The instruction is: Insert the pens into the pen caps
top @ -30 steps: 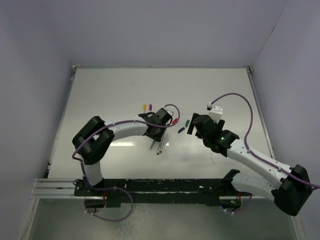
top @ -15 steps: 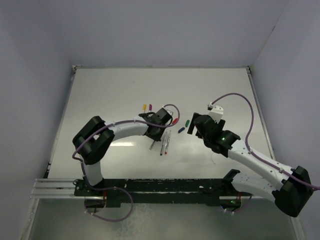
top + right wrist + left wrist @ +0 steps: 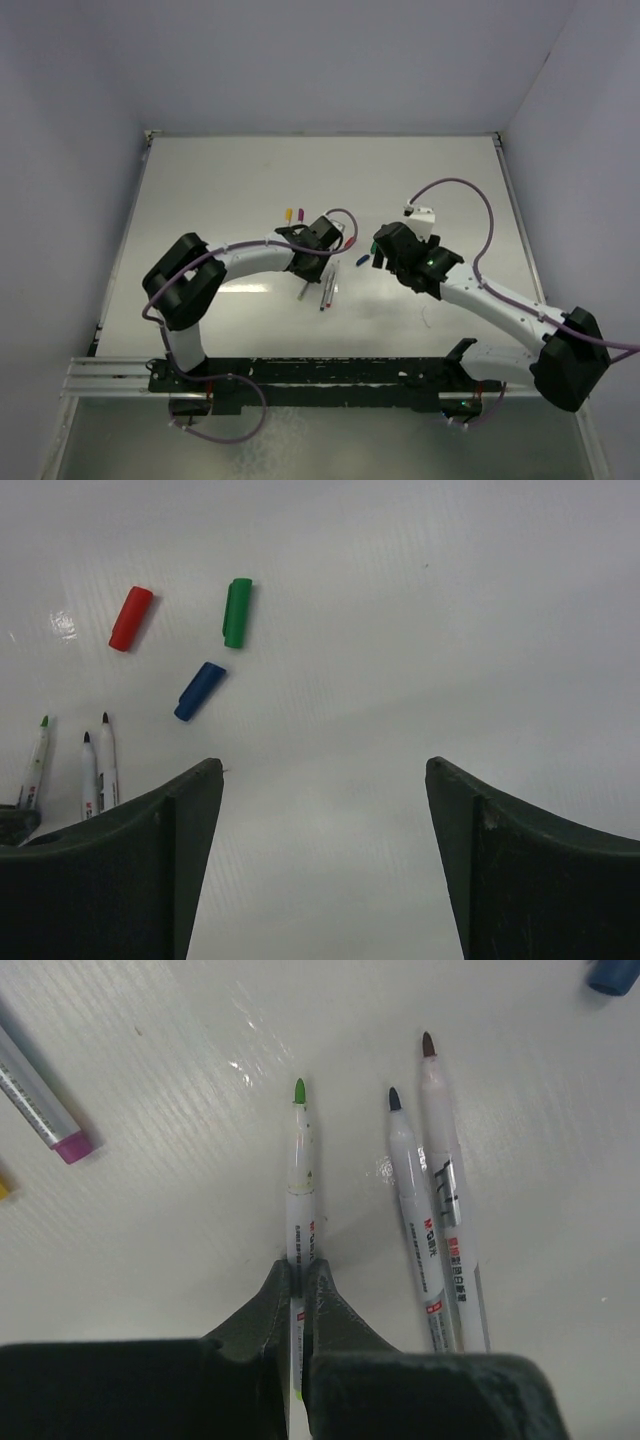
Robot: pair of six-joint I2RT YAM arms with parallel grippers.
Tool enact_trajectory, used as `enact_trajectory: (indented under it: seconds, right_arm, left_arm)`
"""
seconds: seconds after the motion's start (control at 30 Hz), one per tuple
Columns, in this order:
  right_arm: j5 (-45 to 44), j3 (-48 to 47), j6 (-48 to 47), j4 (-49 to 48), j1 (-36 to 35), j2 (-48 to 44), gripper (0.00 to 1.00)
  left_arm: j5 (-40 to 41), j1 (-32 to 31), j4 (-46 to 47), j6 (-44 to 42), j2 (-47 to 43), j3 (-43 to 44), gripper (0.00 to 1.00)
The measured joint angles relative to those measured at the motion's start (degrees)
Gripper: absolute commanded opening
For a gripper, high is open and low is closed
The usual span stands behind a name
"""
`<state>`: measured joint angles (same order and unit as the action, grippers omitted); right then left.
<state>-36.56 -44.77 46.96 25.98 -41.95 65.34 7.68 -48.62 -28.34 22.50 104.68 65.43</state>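
Since the earlier frame, the right arm has been moved to the left, nearer to the caps, and the jaws of the left gripper (image 3: 298, 1272) have been closed. On the far left of the left wrist view, a pen with a purple end (image 3: 38, 1100) is seen lying on the white table (image 3: 220, 180). A small yellow piece is cut off by the picture edge just below it.

The green-tipped pen (image 3: 302, 1195) is grasped by the left gripper near the middle of its barrel, and its tip is pointed away from the wrist. This pen is still resting on the table. Just to the right of it, two more pens are laid side by side and touching: a dark-tipped pen (image 3: 410, 1200) and a brown-tipped pen (image 3: 445, 1180).

Further to the right, three caps are seen apart from each other in the right wrist view: the red cap (image 3: 131, 618), the blue cap (image 3: 200, 690) below it, and the green cap (image 3: 237, 612). None of them is put on a pen.

The right gripper (image 3: 320, 768) is held above the bare table, to the right of the caps. Its jaws are spread wide and nothing is held between them.
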Motion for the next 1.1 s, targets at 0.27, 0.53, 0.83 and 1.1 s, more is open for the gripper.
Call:
enact_trajectory:
  seconds: [0.27,0.53,0.83,1.1]
  right_arm:
    - [-0.3,-5.9,0.2,3.0,0.0,8.2,0.51]
    - [-1.0,-12.9,-1.0,3.7,0.3,18.1,0.51]
    - [3.8,-15.1,-3.5,-1.7,5.3,26.6,0.46]
    - [7.5,-17.2,-5.6,-6.3,7.2,31.9,0.46]
  left_arm:
    - [-1.8,0.1,-3.6,0.0,-6.9,-5.1,0.00]
    - [-1.7,0.1,-5.3,0.5,-19.0,-5.4,0.00]
    - [-1.0,0.1,-3.9,1.4,-23.3,-10.2,0.00]
    - [0.0,0.1,-3.1,2.4,-23.5,-11.3,0.00]
